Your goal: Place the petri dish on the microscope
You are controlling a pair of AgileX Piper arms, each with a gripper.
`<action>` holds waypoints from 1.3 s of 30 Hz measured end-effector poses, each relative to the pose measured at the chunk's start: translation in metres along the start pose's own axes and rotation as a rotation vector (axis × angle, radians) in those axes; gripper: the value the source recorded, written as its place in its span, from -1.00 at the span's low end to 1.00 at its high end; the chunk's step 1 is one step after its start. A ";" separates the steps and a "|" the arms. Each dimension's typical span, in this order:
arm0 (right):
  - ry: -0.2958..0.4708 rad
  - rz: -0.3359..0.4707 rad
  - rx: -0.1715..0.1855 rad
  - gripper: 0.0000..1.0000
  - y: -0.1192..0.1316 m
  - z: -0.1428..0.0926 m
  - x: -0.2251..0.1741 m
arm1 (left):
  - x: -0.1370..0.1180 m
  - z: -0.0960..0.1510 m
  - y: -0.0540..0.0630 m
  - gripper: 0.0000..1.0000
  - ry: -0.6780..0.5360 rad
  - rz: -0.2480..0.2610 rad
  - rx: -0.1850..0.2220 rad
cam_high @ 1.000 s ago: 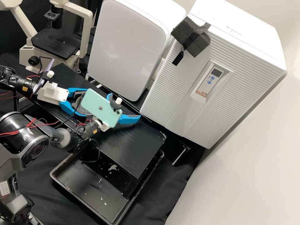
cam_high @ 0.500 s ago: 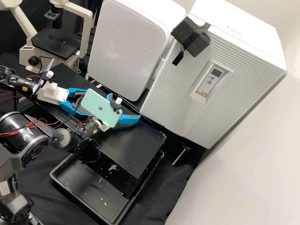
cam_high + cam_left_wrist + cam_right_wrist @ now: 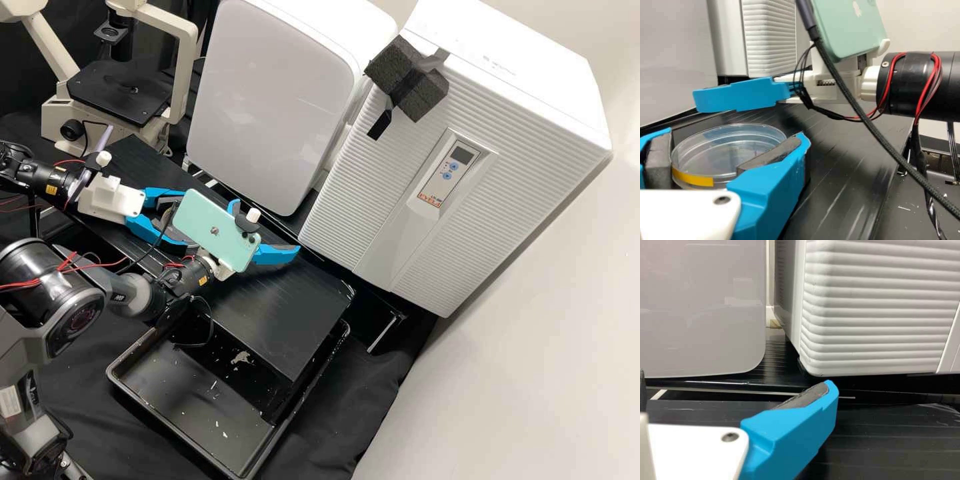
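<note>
The clear, round petri dish (image 3: 720,150), a yellow strip (image 3: 692,178) on its side, sits level between the left gripper's (image 3: 172,223) jaws. Well apart, the cream microscope (image 3: 186,67) stands upright with its flat black stage (image 3: 120,93).

- A long black board (image 3: 287,313) runs slantwise across, its flat top marked with fine parallel lines and pale scuffs.
- Low by that board there's a clear round petri dish (image 3: 725,150) with a yellow strip on its side; whether its base touches the board, I can't tell.
- One end of the board reaches over a black rectangular tray (image 3: 167,400) with a raised rim.
- Little white flakes (image 3: 225,434) are scattered in the tray, along with one bigger pale patch (image 3: 241,358).
- The tray itself sits on black cloth (image 3: 340,407), which spreads around it in soft folds.
</note>
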 end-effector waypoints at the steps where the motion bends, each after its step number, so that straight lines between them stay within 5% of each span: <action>1: 0.000 0.000 0.000 1.00 0.000 0.000 0.000 | -0.004 -0.002 0.003 -1.00 0.008 0.005 0.000; 8: 0.000 0.000 0.000 1.00 0.000 0.000 0.000 | -0.031 -0.015 0.019 -1.00 0.086 0.018 -0.033; 19: 0.000 0.000 0.000 1.00 0.000 0.000 0.000 | -0.068 -0.017 0.056 -1.00 0.115 0.149 -0.051; 30: 0.000 0.000 0.000 1.00 0.000 0.000 0.000 | -0.108 -0.078 0.066 -1.00 0.371 0.239 -0.064; 39: 0.000 0.000 0.000 1.00 0.000 0.000 0.000 | -0.137 -0.119 0.059 -1.00 0.514 0.249 -0.095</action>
